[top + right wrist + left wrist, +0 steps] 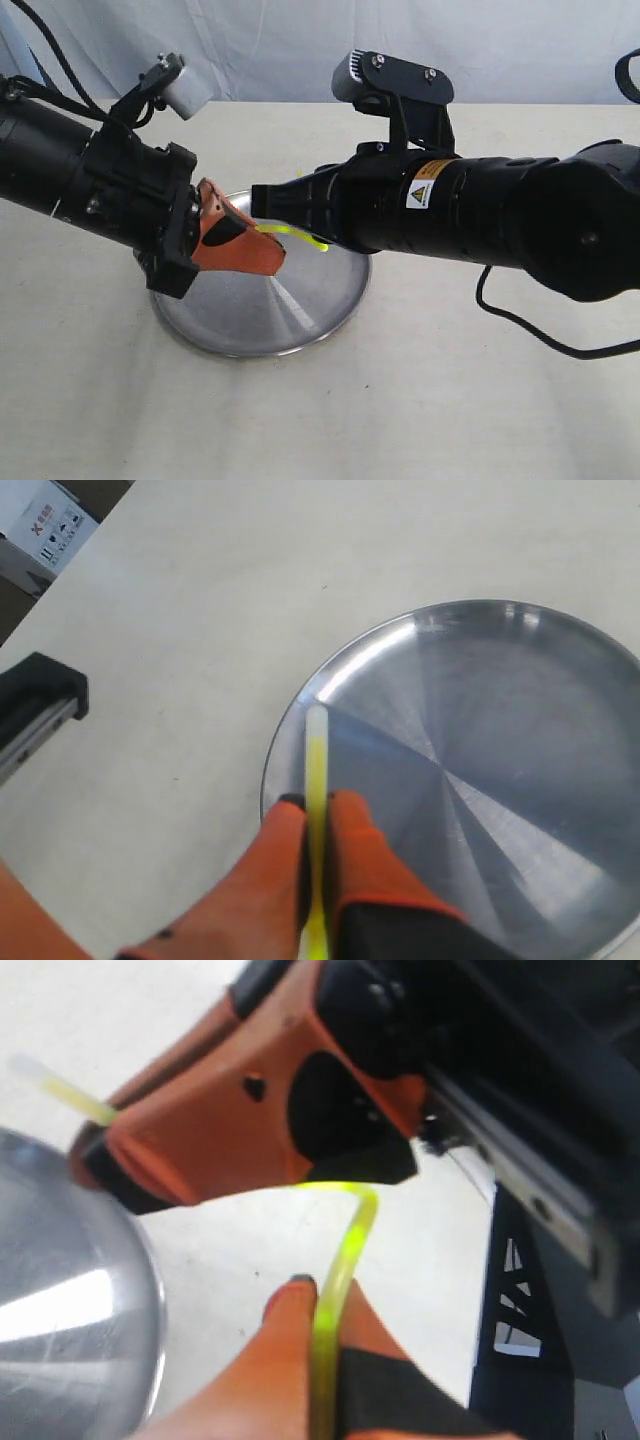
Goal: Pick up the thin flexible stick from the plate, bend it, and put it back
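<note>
Shows the very thin neon yellow-green plastic stick (pixel 345 1250) lifted clear of the round, shallow, brushed stainless-steel plate (pixel 500 730) and held in the air above it, near the rim, pinched at two places. Presents the left gripper (pixel 323 1302) with orange fingers (pixel 270 1370) clenched on one stretch of the stick, and the right gripper (pixel 318 807) clenched likewise nearer the whitish translucent end, that tip poking out just beyond the grip over the plate's edge. Reveals, in the left wrist view, a tight curve in the short free span between the two grips. Reads, therefore, as the bend under way rather than finished, with the return to the plate not yet made. To complete the bend well: clamp firmly on both sides, guarding against sliding or twisting, probable with a stick this slim and smooth; turn the wrists toward each other gradually, forcing the curve into the free span and not against a fingertip; avoid drawing the grips apart, likely to drag the stick out of one clamp. Note the close quarters in the exterior view, the black left arm (pixel 110 185) and black right arm (pixel 450 205) meeting almost nose to nose above the plate, and allow clearance against a collision. Work directly over the plate, shortening the later lowering and catching the stick in case of a slip. Cannot confirm a lasting kink from these views.
</note>
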Robot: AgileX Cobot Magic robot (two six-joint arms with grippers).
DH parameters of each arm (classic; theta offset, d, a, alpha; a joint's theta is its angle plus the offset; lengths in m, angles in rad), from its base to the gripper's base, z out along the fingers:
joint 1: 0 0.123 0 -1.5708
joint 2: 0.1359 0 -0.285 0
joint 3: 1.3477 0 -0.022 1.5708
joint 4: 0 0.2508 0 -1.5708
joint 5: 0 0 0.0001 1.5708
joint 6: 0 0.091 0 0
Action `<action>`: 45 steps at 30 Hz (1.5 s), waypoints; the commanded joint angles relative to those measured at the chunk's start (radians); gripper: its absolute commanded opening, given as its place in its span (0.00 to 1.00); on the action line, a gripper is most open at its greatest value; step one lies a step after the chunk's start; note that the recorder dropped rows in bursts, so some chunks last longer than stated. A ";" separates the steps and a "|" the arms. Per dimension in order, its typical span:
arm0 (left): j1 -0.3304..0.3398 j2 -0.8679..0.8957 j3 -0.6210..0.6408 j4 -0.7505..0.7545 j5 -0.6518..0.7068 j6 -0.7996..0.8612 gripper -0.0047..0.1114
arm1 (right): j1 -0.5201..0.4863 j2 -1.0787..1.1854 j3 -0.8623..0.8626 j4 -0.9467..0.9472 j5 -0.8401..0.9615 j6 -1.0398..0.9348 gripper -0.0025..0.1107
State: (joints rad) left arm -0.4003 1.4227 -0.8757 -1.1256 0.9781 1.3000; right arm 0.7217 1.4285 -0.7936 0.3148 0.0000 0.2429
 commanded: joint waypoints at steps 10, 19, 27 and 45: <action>0.001 -0.002 -0.011 0.010 -0.165 -0.123 0.04 | 0.016 -0.005 0.001 0.003 0.017 0.001 0.02; 0.001 -0.002 -0.011 0.080 -0.206 -0.207 0.04 | 0.016 -0.005 0.001 -0.023 0.047 -0.007 0.02; 0.001 -0.002 -0.011 0.116 -0.242 -0.251 0.04 | 0.016 -0.008 0.001 -0.071 0.103 -0.010 0.02; 0.001 -0.002 -0.011 0.119 -0.277 -0.272 0.04 | 0.026 -0.039 0.000 -0.079 0.247 -0.307 0.02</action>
State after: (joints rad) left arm -0.4003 1.4227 -0.8757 -0.9832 0.7991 1.0523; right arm 0.7259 1.3979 -0.7949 0.2456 0.1785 0.0161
